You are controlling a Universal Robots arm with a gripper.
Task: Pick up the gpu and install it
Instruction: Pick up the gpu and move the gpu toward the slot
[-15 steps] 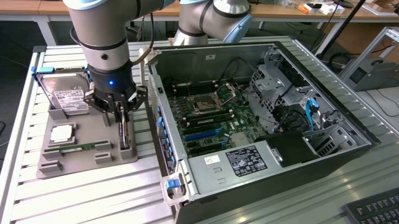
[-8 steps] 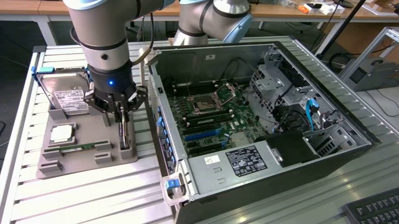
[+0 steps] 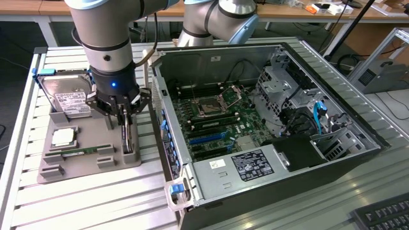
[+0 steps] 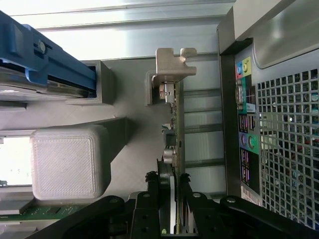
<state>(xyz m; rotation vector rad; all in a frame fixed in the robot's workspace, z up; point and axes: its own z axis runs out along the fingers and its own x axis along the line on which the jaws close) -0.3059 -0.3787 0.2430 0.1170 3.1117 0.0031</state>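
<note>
A slatted metal table [image 3: 83, 201] carries a grey printed tray [image 3: 83, 167] on the exterior view's left and an open computer case [image 3: 357, 158] on its right. The gripper [image 3: 123, 112] stands straight down over the tray's near-right slot, where the gpu [image 3: 128, 139] stands on edge. The tray also holds a hard drive [image 3: 70, 98] at the far end, a processor [image 3: 64, 137] in the middle and a RAM stick [image 3: 80, 152] nearer. Inside the case lies the motherboard [image 3: 217, 120], its expansion slots bare. The card sits close to the case wall, so a lift that is not straight could knock it against the sheet metal or jam it in its slot and drag the tray along.

In the wrist view the gpu [image 4: 174, 119] runs edge-on away from the gripper [image 4: 175, 199], its metal end bracket [image 4: 172, 62] caught in a tray post. The fingers [image 4: 164, 194] look pressed on both faces of the card, pinching it. The grip is on the thin board near one end, so the card may pivot or slip. The bracket could also hang on that post. Beside it lie the tray floor [image 4: 134, 149], the hard drive's blue carrier [image 4: 45, 64] and the case's rear panel [image 4: 284, 139].
</note>
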